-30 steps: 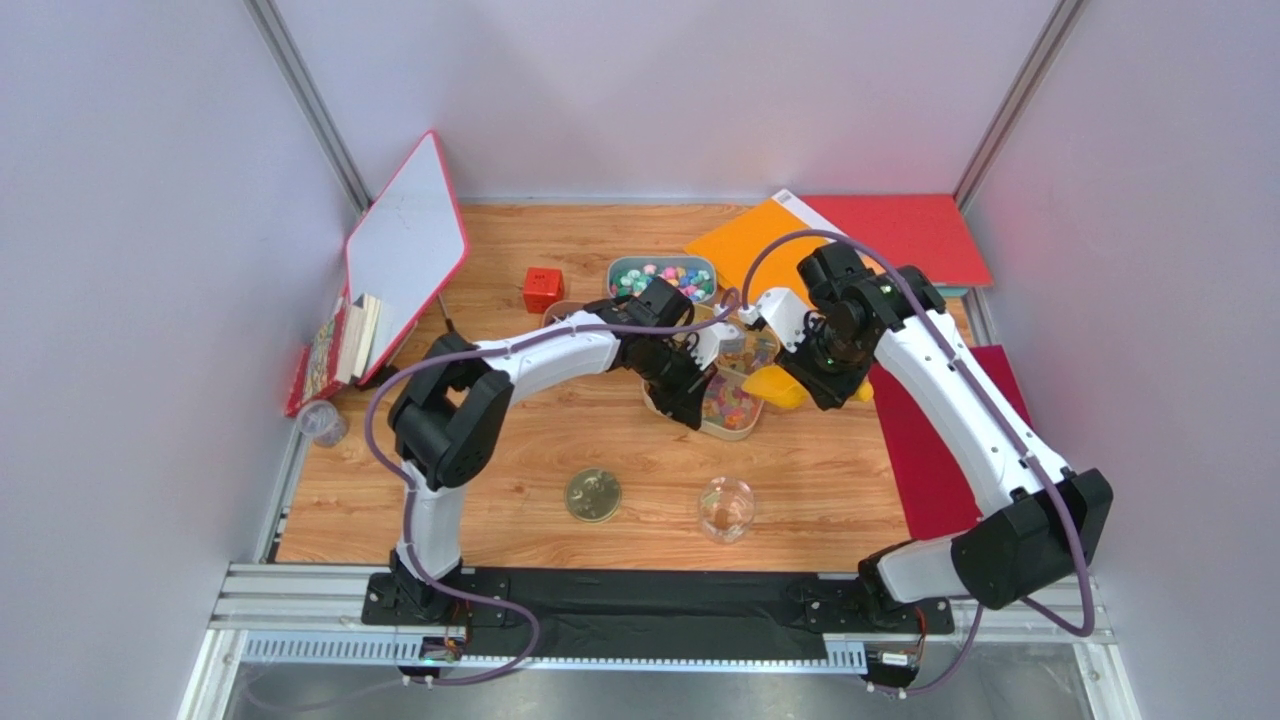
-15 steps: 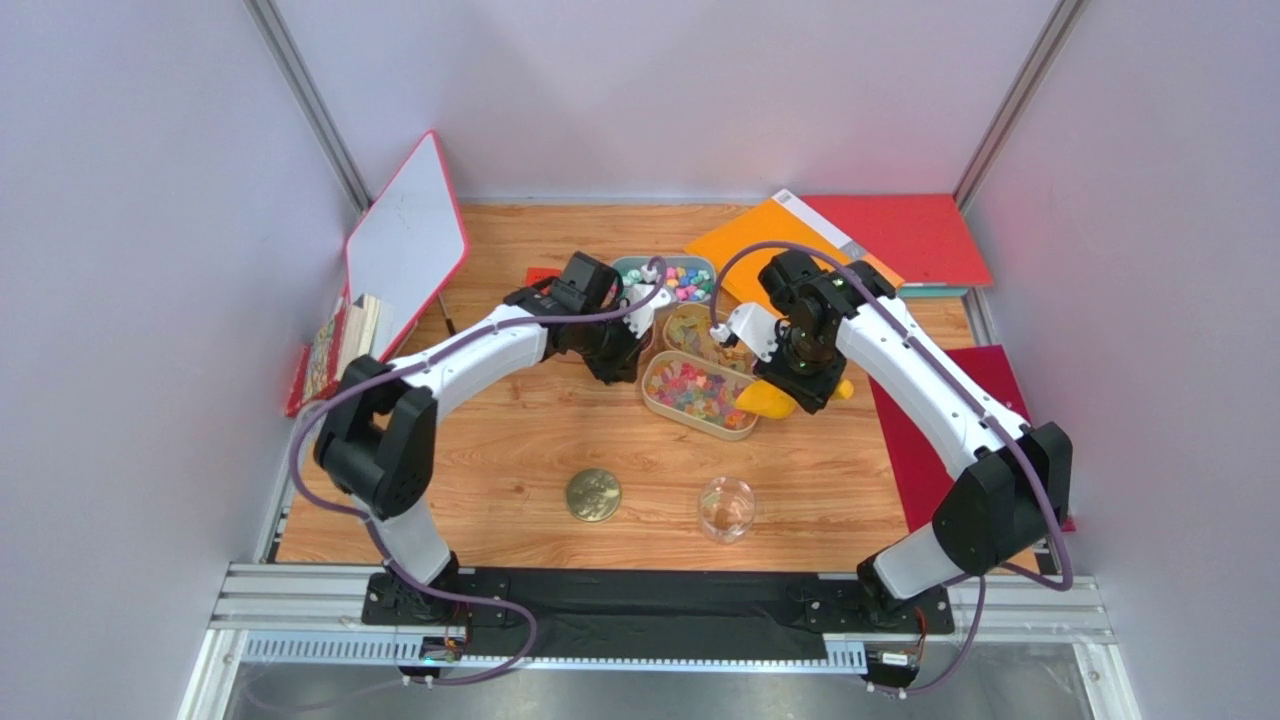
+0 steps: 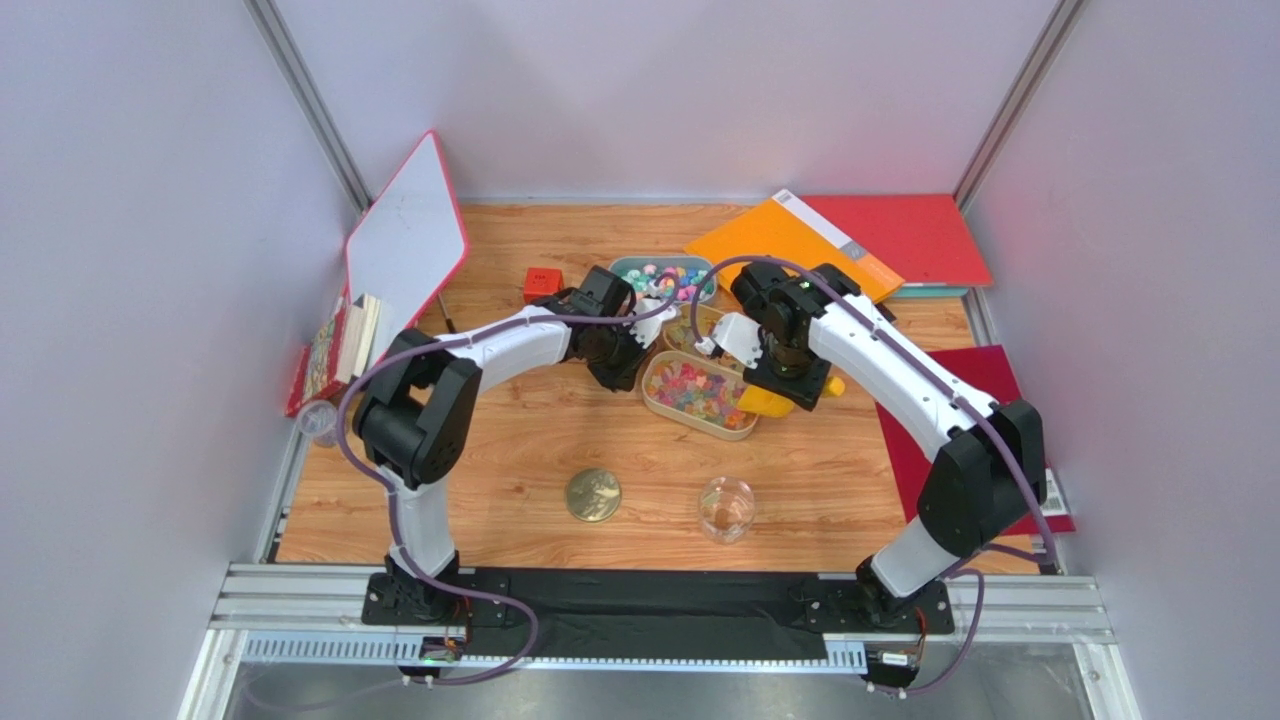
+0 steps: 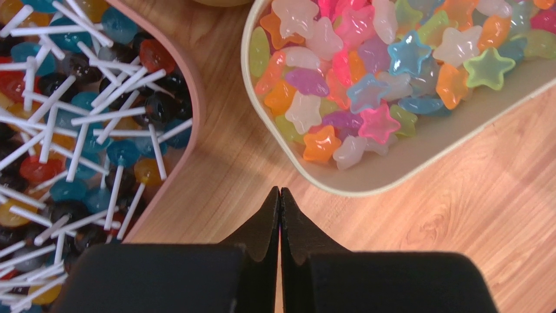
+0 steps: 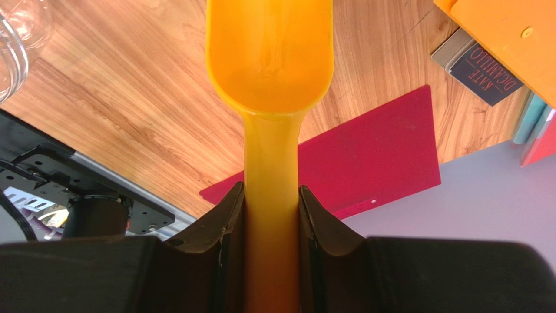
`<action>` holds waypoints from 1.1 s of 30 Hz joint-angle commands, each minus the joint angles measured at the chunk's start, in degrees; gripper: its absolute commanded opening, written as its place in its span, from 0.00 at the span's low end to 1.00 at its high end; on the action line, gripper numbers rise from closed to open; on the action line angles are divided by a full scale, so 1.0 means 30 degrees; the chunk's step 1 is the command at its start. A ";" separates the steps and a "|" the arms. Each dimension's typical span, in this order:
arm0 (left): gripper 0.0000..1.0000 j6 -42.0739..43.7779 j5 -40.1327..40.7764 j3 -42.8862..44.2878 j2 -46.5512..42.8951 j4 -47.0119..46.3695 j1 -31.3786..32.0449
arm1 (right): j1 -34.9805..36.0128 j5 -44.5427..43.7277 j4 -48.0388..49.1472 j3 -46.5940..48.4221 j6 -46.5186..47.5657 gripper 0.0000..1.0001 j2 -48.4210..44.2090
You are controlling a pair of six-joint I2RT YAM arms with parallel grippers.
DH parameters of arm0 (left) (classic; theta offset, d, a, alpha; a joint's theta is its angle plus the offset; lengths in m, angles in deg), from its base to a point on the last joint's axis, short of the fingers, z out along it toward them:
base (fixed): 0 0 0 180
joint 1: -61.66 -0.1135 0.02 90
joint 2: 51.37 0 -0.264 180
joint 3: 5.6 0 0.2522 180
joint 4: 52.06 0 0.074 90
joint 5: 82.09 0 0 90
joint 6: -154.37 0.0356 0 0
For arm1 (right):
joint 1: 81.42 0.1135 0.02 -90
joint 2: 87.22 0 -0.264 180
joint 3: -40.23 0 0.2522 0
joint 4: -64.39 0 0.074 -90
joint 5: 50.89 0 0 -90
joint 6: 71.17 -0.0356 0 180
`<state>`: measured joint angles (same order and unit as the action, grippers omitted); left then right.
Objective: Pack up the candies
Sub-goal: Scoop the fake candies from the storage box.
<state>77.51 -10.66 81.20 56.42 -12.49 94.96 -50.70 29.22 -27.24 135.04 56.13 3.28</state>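
Observation:
Star-shaped candies in pink, orange, blue and green fill a cream oval tray, which also shows in the top view. Lollipops fill a pink-rimmed tray to its left. More wrapped candies lie in a teal tray at the back. My left gripper is shut and empty, low over the bare wood between the two trays. My right gripper is shut on the handle of a yellow scoop, whose bowl is empty, at the cream tray's right end.
A glass jar and a round gold lid stand near the front. A red cube sits at the back left. A whiteboard leans left, an orange folder lies at the back and a red mat lies right.
My left gripper has pulled back from over the cream tray to its left side. My right gripper has moved down a little with the scoop.

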 commanded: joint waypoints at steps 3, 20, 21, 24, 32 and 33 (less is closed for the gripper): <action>0.00 -0.0486 -0.1103 0.1611 0.1511 -0.0895 0.0092 | 0.0919 -0.1741 -0.3254 0.0784 0.0457 0.00 0.1617; 0.00 -0.1218 -0.2395 0.0178 0.0576 -0.2594 0.0150 | 0.2270 -0.2124 -0.3546 0.2688 0.0897 0.00 0.5045; 0.00 -0.1189 -0.2395 0.0089 0.0517 -0.2769 0.0150 | 0.2328 -0.2036 -0.3576 0.2688 0.0984 0.00 0.5194; 0.00 -0.1364 -0.2453 -0.0087 0.0516 -0.2917 0.0092 | 0.2416 -0.1772 -0.3518 0.2776 0.1248 0.00 0.5661; 0.00 -0.1920 -0.2746 0.0118 0.0663 -0.3151 0.0121 | 0.2504 -0.0864 -0.3167 0.3010 0.0957 0.00 0.6862; 0.00 -0.1950 -0.2746 0.0118 0.0663 -0.3180 0.0121 | 0.2475 -0.0805 -0.3079 0.3097 0.0927 0.00 0.6981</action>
<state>70.30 -15.73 80.96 61.03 -18.44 93.95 -44.36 23.47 -27.98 143.02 58.99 20.48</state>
